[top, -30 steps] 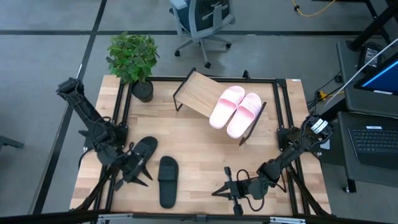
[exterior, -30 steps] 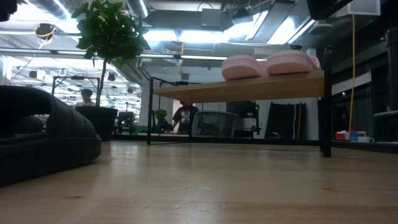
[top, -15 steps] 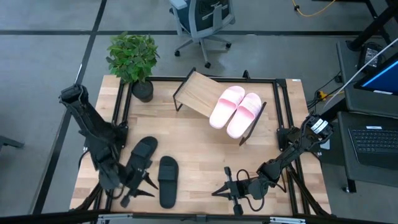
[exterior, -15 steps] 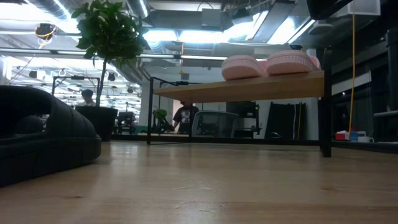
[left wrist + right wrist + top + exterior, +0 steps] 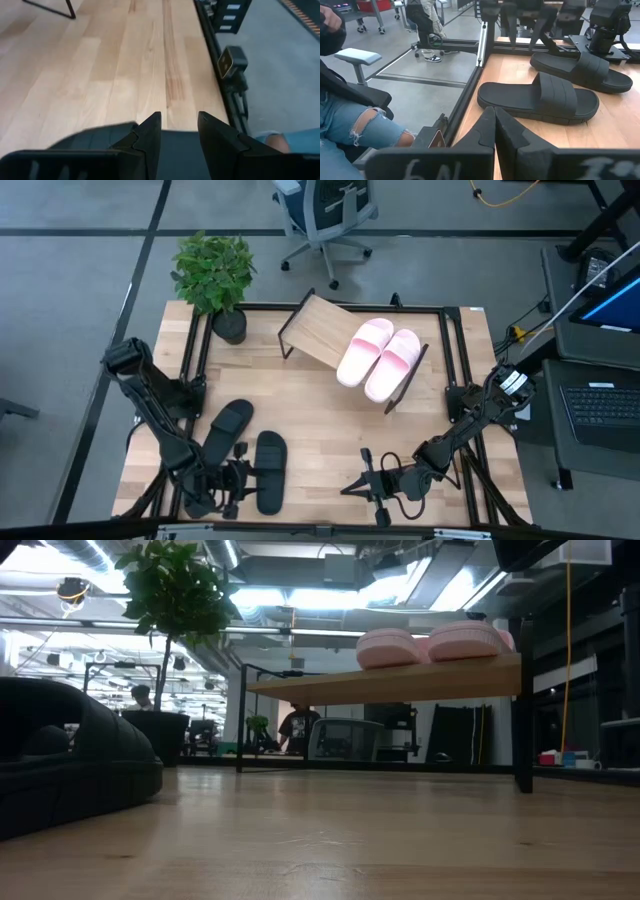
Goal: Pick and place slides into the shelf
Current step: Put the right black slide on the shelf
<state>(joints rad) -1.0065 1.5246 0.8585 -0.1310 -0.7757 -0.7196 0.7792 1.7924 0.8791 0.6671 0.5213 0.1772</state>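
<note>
Two black slides left to shelve, left pincer coming down over them

The two pink slides [image 5: 378,358] already lie side by side on the right half of the slanted shelf [image 5: 316,330], leaving its left half bare. Both black slides rest on the tabletop [image 5: 320,420] near its front left: one [image 5: 226,431] angled, the other [image 5: 269,470] just beside it, roughly lengthwise. The left pincer [image 5: 232,480] is well above the table, over the right-hand black slide, fingers [image 5: 150,132] apart and holding nothing. The right pincer [image 5: 368,488] waits at the front centre, fingers pressed together, empty.

The likely trouble is the grab itself. The slides lie close together, so a descent aimed a little off could catch both or shove one toward the edge. A grip on the soft strap alone may let the slide swing and land crooked. On the slanted board, a slide released too high could slip down or knock the pink pair
</note>
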